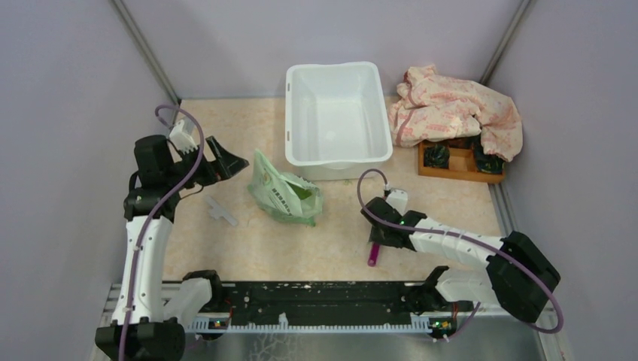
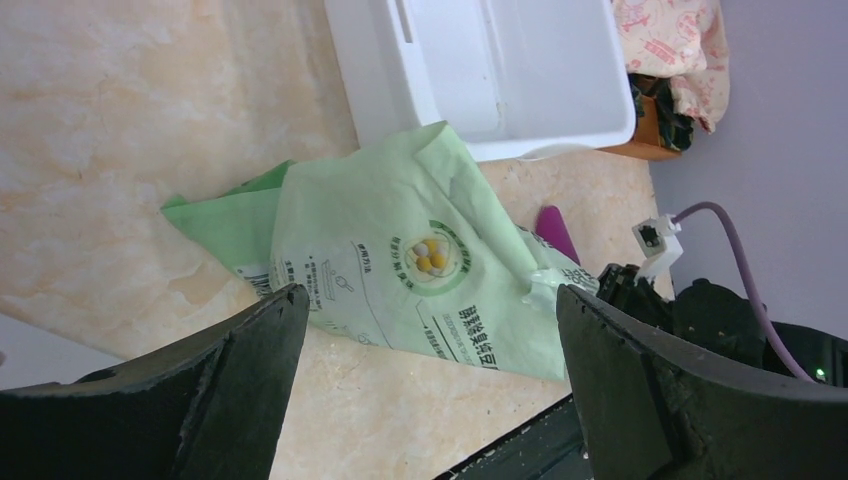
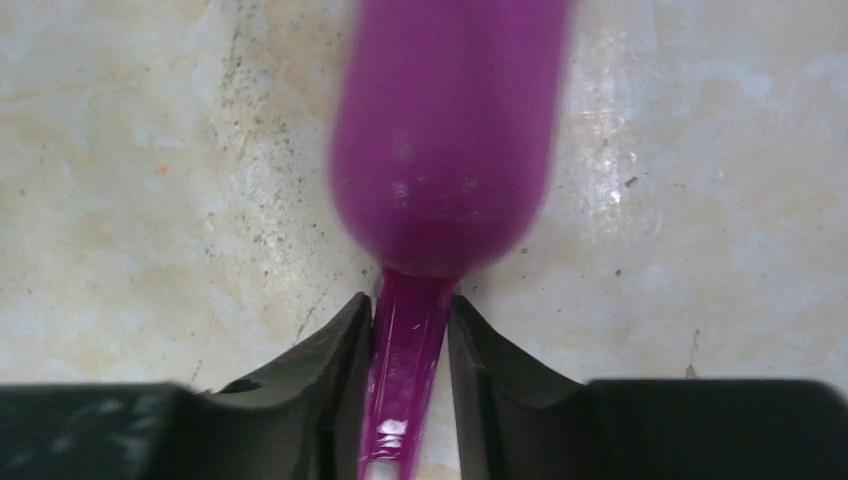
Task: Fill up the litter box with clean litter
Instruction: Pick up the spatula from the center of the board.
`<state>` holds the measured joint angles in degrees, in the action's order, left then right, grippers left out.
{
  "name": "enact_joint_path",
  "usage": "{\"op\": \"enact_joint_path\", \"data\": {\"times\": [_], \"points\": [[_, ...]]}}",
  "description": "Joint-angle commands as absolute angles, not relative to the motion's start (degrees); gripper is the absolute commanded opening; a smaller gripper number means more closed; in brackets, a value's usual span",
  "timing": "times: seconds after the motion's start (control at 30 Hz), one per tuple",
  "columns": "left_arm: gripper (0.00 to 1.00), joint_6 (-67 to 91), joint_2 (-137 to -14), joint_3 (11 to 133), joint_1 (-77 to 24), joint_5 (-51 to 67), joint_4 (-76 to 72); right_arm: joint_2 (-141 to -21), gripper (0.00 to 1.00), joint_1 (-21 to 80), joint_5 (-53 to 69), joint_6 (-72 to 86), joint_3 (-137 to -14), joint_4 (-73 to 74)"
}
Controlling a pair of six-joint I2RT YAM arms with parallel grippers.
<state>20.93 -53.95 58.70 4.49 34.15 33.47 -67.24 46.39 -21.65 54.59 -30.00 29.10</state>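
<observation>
Right pincer (image 3: 410,312) clasps magenta scoop (image 3: 445,150), litter box (image 1: 336,120) well beyond it.

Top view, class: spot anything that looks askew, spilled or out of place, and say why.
The litter bag lies crumpled on its side, mouth open, beside the empty litter box. A pink cloth is heaped over the wooden tray.

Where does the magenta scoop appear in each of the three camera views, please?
Top external: the magenta scoop lies near the front, right of centre, beneath the right gripper.
Left wrist: one end of the scoop peeks out right of the green bag.
Right wrist: the scoop fills the centre, handle between the right gripper's fingers.
Shared landmark: the beige marbled tabletop.
</observation>
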Motion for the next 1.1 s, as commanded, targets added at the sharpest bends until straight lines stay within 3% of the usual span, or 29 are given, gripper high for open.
{"op": "enact_joint_path", "data": {"times": [0.0, 0.1, 0.3, 0.43, 0.73, 1.07], "points": [[0.99, 20.0, -51.6, 60.4, 4.2, 38.3, 34.0, -67.9, 0.23, 46.2, -19.2, 49.9, -29.8, 24.9], [0.99, 20.6, -50.1, 60.0, 4.3, 40.8, 33.4, -65.2, 0.01, 46.2, -18.4, 44.8, -33.1, 27.2], [0.99, 25.3, -46.8, 57.8, 4.2, 50.7, 25.0, -49.9, 0.0, 46.5, -14.4, 34.2, -43.7, 35.5], [0.99, 31.9, -46.2, 55.7, 4.2, 58.8, 15.5, -44.4, 0.0, 46.4, -1.9, 27.2, -49.9, 34.1], [0.99, 41.3, -44.4, 54.5, 3.6, 68.9, -1.8, -45.1, 0.0, 46.4, 40.4, 37.4, -51.6, 5.2], [0.99, 47.4, -41.4, 52.2, 3.4, 69.3, -14.8, -56.6, 0.0, 46.9, 57.6, 56.3, -55.0, -26.5]]}}
